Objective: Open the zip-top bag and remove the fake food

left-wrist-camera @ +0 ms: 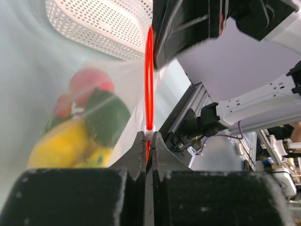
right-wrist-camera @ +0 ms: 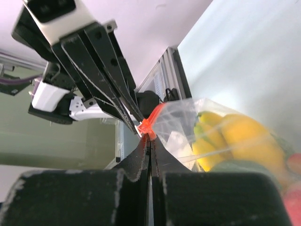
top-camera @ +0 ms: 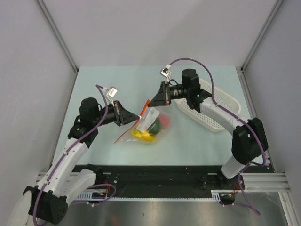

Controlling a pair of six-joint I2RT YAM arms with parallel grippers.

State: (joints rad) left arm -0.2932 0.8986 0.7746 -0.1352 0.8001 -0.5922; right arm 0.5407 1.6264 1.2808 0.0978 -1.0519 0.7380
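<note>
The left tool (left-wrist-camera: 149, 136) and right tool (right-wrist-camera: 149, 135) each pinch the red zip strip (left-wrist-camera: 149, 70) of the zip-top bag (top-camera: 151, 120) — it runs taut straight between them — while the fake food (top-camera: 146, 132) sags inside, below, over the middle of the table (top-camera: 103, 84).

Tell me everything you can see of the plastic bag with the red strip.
The bag is clear, crinkly plastic with a thin red zip strip along its mouth. It holds toy food, yellow, green and red. The left hand and the right hand each pinch the strip, holding it taut above the table.
</note>
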